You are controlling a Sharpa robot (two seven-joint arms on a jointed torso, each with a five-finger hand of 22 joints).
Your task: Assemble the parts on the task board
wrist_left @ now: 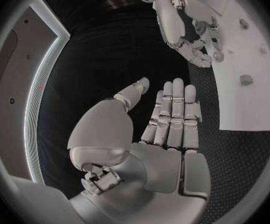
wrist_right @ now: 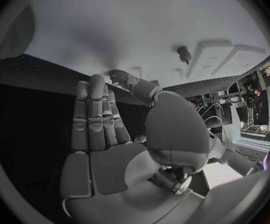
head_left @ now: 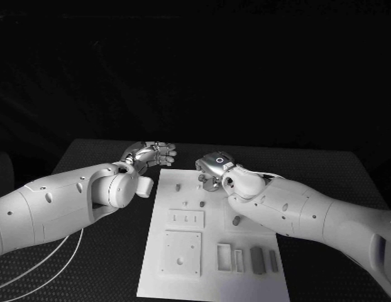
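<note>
The task board [head_left: 215, 242], a white plate, lay lengthwise on the black table [head_left: 331, 170] in front of the robot, and the small grey parts stood or lay on it: a few pegs [head_left: 201, 204] near its middle, flat rectangular blocks [head_left: 257, 260] in a row toward its near end, and two raised white panels [head_left: 183, 251] beside them. The left hand [head_left: 150, 153] hovered just off the board's far left corner, above the table rather than over the plate; in the left wrist view its palm [wrist_left: 166, 154] was flat, the long fingers [wrist_left: 175, 109] straight and side by side with the thumb standing apart, and nothing was in it. The right hand [head_left: 215, 170] was over the far end of the board, near a small peg [head_left: 201, 185] there (whether it touched the plate could not be told from the head view). From its own wrist camera the right hand's fingers [wrist_right: 94, 114] were likewise extended and close together, the thumb [wrist_right: 132, 82] reaching forward toward the white surface [wrist_right: 110, 35], and it held nothing; one dark peg [wrist_right: 184, 54] stood on the board beyond the thumb, apart from it. The two hands were near each other, not touching.
</note>
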